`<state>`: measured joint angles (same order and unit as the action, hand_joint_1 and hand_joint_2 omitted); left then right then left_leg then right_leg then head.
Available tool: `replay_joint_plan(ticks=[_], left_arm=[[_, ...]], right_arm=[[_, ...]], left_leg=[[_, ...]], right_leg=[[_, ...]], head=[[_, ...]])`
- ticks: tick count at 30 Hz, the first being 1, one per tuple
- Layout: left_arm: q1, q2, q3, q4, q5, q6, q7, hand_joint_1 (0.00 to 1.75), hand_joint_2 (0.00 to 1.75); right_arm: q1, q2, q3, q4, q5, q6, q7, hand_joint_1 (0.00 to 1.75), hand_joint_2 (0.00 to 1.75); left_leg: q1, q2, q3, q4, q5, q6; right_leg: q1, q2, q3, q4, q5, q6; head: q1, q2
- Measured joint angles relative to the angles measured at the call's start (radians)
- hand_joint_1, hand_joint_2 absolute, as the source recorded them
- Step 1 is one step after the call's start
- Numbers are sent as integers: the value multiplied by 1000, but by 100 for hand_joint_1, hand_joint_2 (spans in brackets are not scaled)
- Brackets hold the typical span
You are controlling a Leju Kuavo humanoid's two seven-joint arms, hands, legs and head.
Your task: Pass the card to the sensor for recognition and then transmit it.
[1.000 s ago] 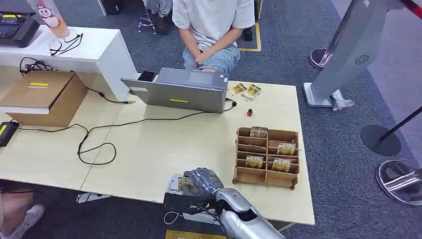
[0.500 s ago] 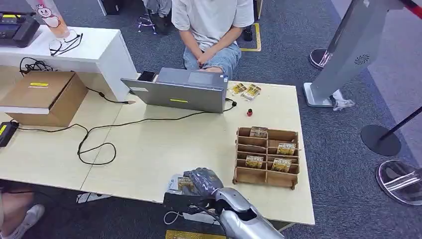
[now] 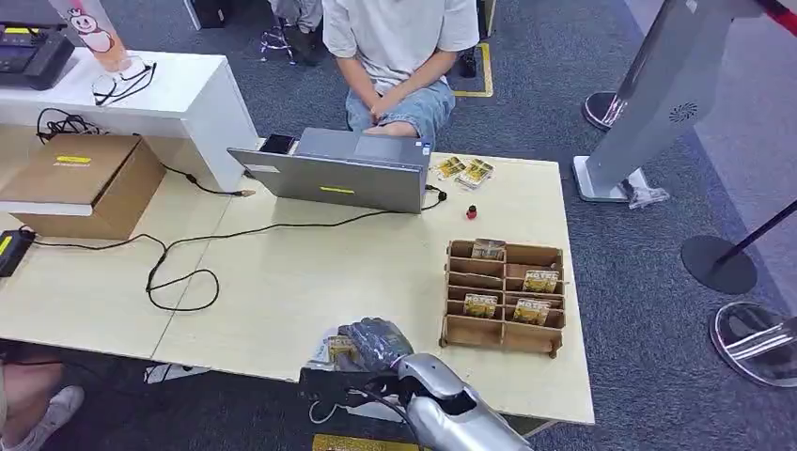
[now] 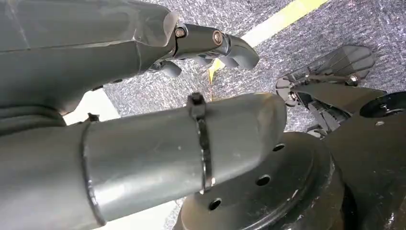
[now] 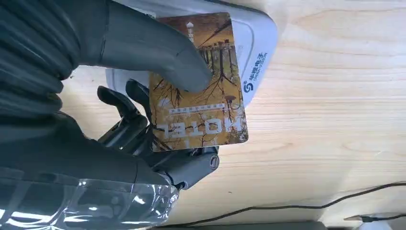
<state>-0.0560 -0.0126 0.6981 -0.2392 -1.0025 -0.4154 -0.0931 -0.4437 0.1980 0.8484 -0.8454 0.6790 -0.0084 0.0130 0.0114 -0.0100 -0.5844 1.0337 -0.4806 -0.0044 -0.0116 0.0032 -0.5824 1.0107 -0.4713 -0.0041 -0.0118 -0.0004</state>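
Recognition step is in hand, by judgement: the right hand (image 5: 143,139) holds the card (image 5: 198,81) directly over the white sensor (image 5: 261,52) at the near edge of the table (image 3: 282,282). Contact between card and sensor cannot be confirmed. Transmission of the card is not yet done. The thumb (image 5: 158,55) presses on the printed face, and the dark fingers (image 5: 124,108) support the card from behind, forming a pinch. The left hand (image 4: 210,45) hangs above the floor, fingers open and holding nothing.
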Motion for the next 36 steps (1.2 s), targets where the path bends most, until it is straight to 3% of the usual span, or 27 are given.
replay_joint_plan(ticks=[14, 36], left_arm=[[-1, 0, -2, 0, 11, 0, 6, 0, 0], [-1, -2, -6, 0, 21, 2, 16, 0, 0]], right_arm=[[-30, 36, 9, 83, -18, -19, -42, 175, 175], [-57, 70, 24, 165, -30, -42, -20, 175, 175]], left_leg=[[0, 0, 0, 0, 0, 0], [0, 0, 0, 0, 0, 0]], right_leg=[[0, 0, 0, 0, 0, 0], [0, 0, 0, 0, 0, 0]], head=[[0, 0], [0, 0]])
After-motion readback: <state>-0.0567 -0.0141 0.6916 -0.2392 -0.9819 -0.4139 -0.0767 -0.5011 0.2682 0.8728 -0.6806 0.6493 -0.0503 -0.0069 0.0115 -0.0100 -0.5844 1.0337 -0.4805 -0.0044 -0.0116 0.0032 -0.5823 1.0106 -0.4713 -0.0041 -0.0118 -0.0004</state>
